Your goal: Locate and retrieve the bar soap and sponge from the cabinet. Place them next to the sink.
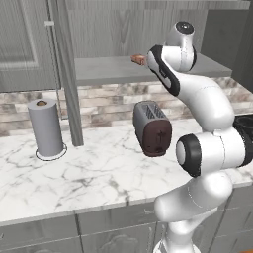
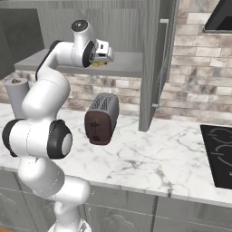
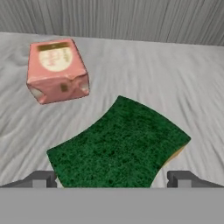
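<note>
So my gripper point(image 3: 113, 178) was wide open, holding nothing, jaws either side of the sponge point(image 3: 120, 144) lying flat on the cabinet point(image 3: 192, 87) shelf, lined up to pinch it. The bar soap point(image 3: 57, 72) sat farther back, to the left.

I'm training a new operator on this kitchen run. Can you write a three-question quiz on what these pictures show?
1. True or false: the gripper is shut on the sponge.
2. Which lies nearer the gripper on the cabinet shelf: A) the bar soap, B) the sponge?
3. Fill in: on the marble counter, the appliance below the shelf is a ____.

Key
1. False: the jaws stand open, either side of the sponge.
2. B.
3. Toaster.
</note>
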